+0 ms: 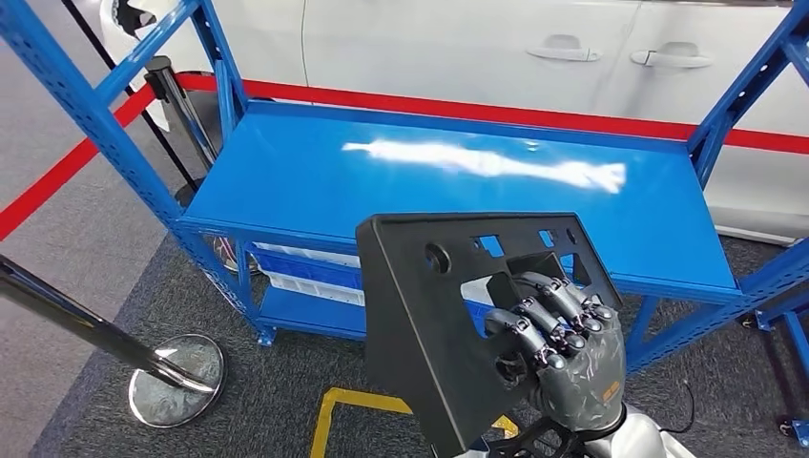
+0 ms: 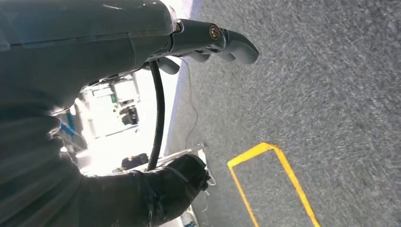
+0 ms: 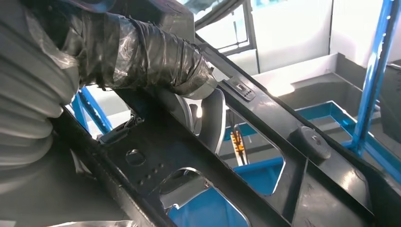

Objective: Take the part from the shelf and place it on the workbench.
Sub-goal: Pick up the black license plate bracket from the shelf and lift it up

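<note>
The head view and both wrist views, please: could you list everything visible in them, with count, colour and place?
Part: one, black flat plastic panel with cut-outs, held tilted in front of the blue surface.
Blue rack: one, blue metal, bare glossy top straight ahead, lower shelves beneath.
Car: one, white, behind the rack, two door handles showing.
Barrier belt: red, running left and along the car.
Stanchions: two, chrome with round bases, on the floor left.
Floor marking: yellow outline on grey carpet.
Right hand: grey, grips the part.
Left hand: grey, hanging over the carpet, holds nothing.
</note>
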`<action>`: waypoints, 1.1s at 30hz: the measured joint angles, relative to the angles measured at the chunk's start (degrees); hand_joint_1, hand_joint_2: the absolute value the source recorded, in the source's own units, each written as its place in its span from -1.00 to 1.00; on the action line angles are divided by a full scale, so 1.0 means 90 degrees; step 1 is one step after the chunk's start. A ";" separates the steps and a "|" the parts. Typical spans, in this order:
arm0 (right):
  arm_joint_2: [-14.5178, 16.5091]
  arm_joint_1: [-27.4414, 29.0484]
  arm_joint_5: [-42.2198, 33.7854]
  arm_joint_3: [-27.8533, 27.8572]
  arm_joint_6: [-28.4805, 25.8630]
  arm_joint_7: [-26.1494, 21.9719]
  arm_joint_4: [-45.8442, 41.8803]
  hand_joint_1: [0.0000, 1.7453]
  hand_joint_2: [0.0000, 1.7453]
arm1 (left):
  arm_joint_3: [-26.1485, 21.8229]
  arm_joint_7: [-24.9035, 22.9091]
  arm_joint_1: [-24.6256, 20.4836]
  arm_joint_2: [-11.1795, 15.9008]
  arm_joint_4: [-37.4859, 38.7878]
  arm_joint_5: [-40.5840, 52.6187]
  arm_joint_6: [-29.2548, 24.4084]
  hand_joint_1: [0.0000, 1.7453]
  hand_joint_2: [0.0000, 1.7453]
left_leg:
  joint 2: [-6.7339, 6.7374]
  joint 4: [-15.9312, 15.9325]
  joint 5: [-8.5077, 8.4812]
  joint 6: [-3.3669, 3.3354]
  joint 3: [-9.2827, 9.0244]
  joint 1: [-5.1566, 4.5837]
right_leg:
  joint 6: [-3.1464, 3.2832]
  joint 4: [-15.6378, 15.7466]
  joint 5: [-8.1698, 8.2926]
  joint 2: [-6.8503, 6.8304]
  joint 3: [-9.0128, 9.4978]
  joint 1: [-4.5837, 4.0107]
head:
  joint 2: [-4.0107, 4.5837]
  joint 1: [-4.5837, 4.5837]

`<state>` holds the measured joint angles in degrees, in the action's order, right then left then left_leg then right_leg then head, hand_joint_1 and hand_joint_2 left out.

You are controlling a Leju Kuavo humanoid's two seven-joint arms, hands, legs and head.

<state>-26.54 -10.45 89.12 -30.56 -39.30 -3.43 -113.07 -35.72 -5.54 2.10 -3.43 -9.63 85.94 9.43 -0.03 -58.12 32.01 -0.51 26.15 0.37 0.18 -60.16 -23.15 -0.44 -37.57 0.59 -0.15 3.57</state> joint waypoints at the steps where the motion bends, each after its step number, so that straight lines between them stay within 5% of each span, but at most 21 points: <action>1: -0.0033 -0.0002 -0.0092 -0.0019 0.0008 0.0083 0.0001 1.00 1.00 | -0.0002 0.0001 -0.0003 0.0001 -0.0001 0.0000 0.0010 -1.00 1.00 | -0.0006 0.0087 -0.0009 -0.0027 -0.0016 -0.0018 | -0.0042 0.0024 0.0060 -0.0005 -0.0002 -0.0001 | 0.0001 -0.0002; 3: -0.0102 0.0005 -0.0472 -0.0055 0.0079 0.0254 0.0011 1.00 1.00 | -0.0019 0.0002 -0.0003 0.0001 0.0000 0.0000 0.0032 -1.00 1.00 | 0.0007 0.0117 -0.0142 -0.0109 0.0088 0.0006 | -0.0113 0.0029 0.0069 0.0011 -0.0042 0.0004 | 0.0001 -0.0006; 4: -0.0127 0.0012 -0.0718 -0.0067 0.0141 0.0328 0.0018 1.00 1.00 | -0.0031 0.0004 -0.0007 0.0001 0.0000 0.0000 0.0038 -1.00 1.00 | 0.0023 0.0136 -0.0230 -0.0163 0.0164 0.0022 | -0.0140 -0.0070 -0.0099 0.0027 -0.0096 0.0007 | 0.0001 -0.0010; 7: -0.0161 0.0051 -0.1140 -0.0085 0.0272 0.0452 0.0054 1.00 1.00 | -0.0052 0.0006 -0.0017 0.0002 -0.0001 0.0000 0.0042 -1.00 1.00 | 0.0062 0.0140 -0.0466 -0.0254 0.0438 0.0027 | -0.0197 -0.0962 -0.1043 0.0047 -0.0313 0.0024 | -0.0001 -0.0018; 8: -0.0164 0.0066 -0.1165 -0.0092 0.0285 0.0465 0.0068 1.00 1.00 | -0.0054 0.0006 -0.0014 0.0002 -0.0001 0.0000 0.0042 -1.00 1.00 | 0.0069 0.0127 -0.0536 -0.0257 0.0535 0.0021 | -0.0212 -0.1324 -0.1221 0.0046 -0.0354 0.0026 | -0.0001 -0.0019; 10: -0.0168 0.0082 -0.1201 -0.0107 0.0320 0.0471 0.0089 1.00 1.00 | -0.0066 0.0006 -0.0010 0.0002 -0.0001 0.0000 0.0043 -1.00 1.00 | 0.0080 0.0070 -0.0668 -0.0248 0.0756 0.0013 | -0.0226 -0.1667 -0.1121 0.0046 -0.0237 0.0027 | -0.0001 -0.0019; 12: -0.0169 0.0084 -0.1365 -0.0094 0.0471 0.0493 0.0099 1.00 1.00 | -0.0086 0.0006 -0.0014 0.0002 -0.0001 0.0000 0.0044 -1.00 1.00 | 0.0082 -0.0024 -0.0762 -0.0218 0.0963 0.0012 | -0.0208 -0.1152 -0.0765 0.0045 0.0310 0.0028 | -0.0001 -0.0019; 14: -0.0160 0.0093 -0.1667 -0.0012 0.0758 0.0507 0.0107 1.00 1.00 | -0.0102 0.0007 -0.0016 0.0001 -0.0002 0.0002 0.0055 -1.00 1.00 | 0.0075 -0.0118 -0.0828 -0.0168 0.1094 -0.0005 | -0.0155 -0.0253 -0.0785 0.0045 0.0952 0.0000 | -0.0001 -0.0017; 16: -0.0114 0.0125 -0.1925 0.0165 0.1039 0.0475 0.0145 1.00 1.00 | -0.0115 0.0008 -0.0011 0.0002 -0.0005 0.0006 0.0072 -1.00 1.00 | 0.0070 -0.0142 -0.0920 -0.0097 0.1144 -0.0014 | -0.0084 0.0174 -0.0931 0.0045 0.1175 -0.0040 | 0.0000 -0.0015; 18: -0.0033 0.0167 -0.2044 0.0372 0.1241 0.0419 0.0221 1.00 1.00 | -0.0134 0.0009 0.0000 0.0011 -0.0005 0.0009 0.0087 -1.00 1.00 | 0.0063 -0.0141 -0.0966 -0.0017 0.1177 -0.0010 | 0.0008 0.0215 -0.0849 0.0030 0.1094 -0.0021 | 0.0001 -0.0016; 20: 0.0061 0.0212 -0.2076 0.0547 0.1367 0.0379 0.0301 1.00 1.00 | -0.0145 0.0010 0.0007 0.0019 -0.0005 0.0011 0.0105 -1.00 1.00 | 0.0048 -0.0380 -0.0626 0.0045 0.1294 -0.0003 | 0.0113 0.0237 -0.0721 0.0001 0.0955 0.0015 | 0.0001 -0.0011; 23: 0.0197 0.0294 -0.2082 0.0778 0.1451 0.0366 0.0387 1.00 1.00 | -0.0147 0.0006 0.0012 0.0024 -0.0007 0.0013 0.0129 -1.00 1.00 | 0.0042 -0.1429 0.0250 0.0095 0.1524 0.0015 | 0.0174 0.0221 -0.0535 -0.0023 0.0698 0.0008 | 0.0000 -0.0005; 24: 0.0238 0.0313 -0.2083 0.0838 0.1477 0.0366 0.0412 1.00 1.00 | -0.0148 0.0000 0.0009 0.0026 -0.0008 0.0014 0.0135 -1.00 1.00 | 0.0042 -0.1734 0.0288 0.0101 0.1530 0.0016 | 0.0170 0.0201 -0.0465 -0.0025 0.0601 0.0004 | 0.0001 -0.0005; 26: 0.0310 0.0336 -0.2093 0.0922 0.1552 0.0366 0.0449 1.00 1.00 | -0.0148 -0.0020 -0.0001 0.0029 -0.0010 0.0018 0.0149 -1.00 1.00 | 0.0041 -0.1832 -0.0052 0.0088 0.1318 0.0016 | 0.0156 0.0144 -0.0343 -0.0027 0.0408 -0.0002 | 0.0001 -0.0004; 28: 0.0386 0.0343 -0.2107 0.0987 0.1665 0.0364 0.0474 1.00 1.00 | -0.0148 -0.0045 -0.0009 0.0033 -0.0019 0.0021 0.0164 -1.00 1.00 | 0.0032 -0.1151 -0.0320 0.0032 0.0740 0.0009 | 0.0128 0.0082 -0.0250 -0.0025 0.0255 -0.0011 | 0.0000 -0.0004; 30: 0.0456 0.0334 -0.2072 0.1032 0.1744 0.0357 0.0490 1.00 1.00 | -0.0148 -0.0056 -0.0016 0.0037 -0.0030 0.0022 0.0163 -1.00 1.00 | 0.0025 -0.0273 -0.0201 -0.0020 0.0170 -0.0017 | 0.0072 0.0040 -0.0164 -0.0039 0.0173 -0.0023 | 0.0001 -0.0006; 33: 0.0528 0.0310 -0.1960 0.1070 0.1756 0.0351 0.0501 1.00 1.00 | -0.0148 -0.0060 -0.0018 0.0030 -0.0035 0.0023 0.0140 -1.00 1.00 | 0.0007 0.0143 -0.0124 -0.0078 0.0041 -0.0026 | -0.0042 0.0048 -0.0053 -0.0074 0.0123 -0.0019 | 0.0001 -0.0006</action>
<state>-21.79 -7.66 71.48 -20.93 -23.49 -0.27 -108.56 -37.05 -6.08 1.94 -3.16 -9.94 86.15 10.69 0.04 -56.83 30.89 -1.22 26.52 0.13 -0.20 -59.73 -23.63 -1.11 -36.46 0.42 -0.14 3.52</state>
